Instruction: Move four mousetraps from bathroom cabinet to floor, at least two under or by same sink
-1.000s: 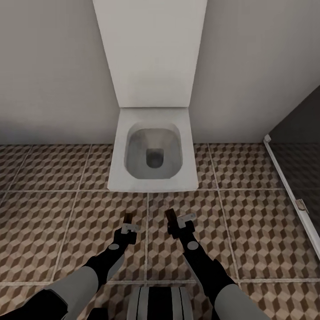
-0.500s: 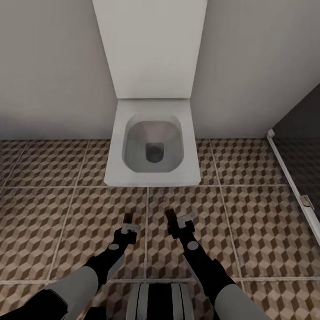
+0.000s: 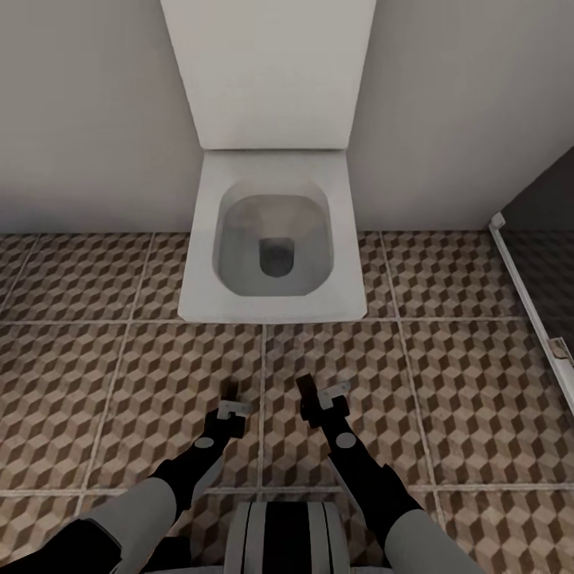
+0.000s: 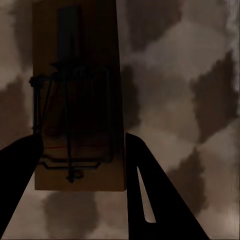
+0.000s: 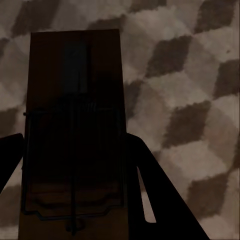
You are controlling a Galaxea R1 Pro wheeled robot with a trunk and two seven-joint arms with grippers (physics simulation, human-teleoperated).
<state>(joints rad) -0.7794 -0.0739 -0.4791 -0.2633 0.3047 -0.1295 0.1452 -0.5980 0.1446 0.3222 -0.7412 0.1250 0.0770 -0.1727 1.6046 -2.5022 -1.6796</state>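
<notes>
Head view puts us facing a white toilet point(image 3: 273, 239) against the wall, with the patterned bathroom floor point(image 3: 119, 375) spread out below and both arms held low in front of the trunk. We judge this to be the placing step: each arm has a mousetrap in hand and our trunk has been lowering toward the floor here, though none of our views shows a sink.

The left gripper point(image 3: 231, 405) has its jaws closed narrowly on the left mousetrap point(image 4: 77, 100); in the left wrist view the board sits between the two dark fingers point(image 4: 150, 200), its wire frame facing the camera and its far end sticking out well past the tips. The right gripper point(image 3: 323, 399) holds the right mousetrap point(image 5: 75, 125) the same way, though that view is dark enough that we can only say the jaws seem to pinch the board's near end.

Both traps hang above the tiles, not touching them. Next we need to keep the base facing the toilet and lower the boards flat before letting go
</notes>
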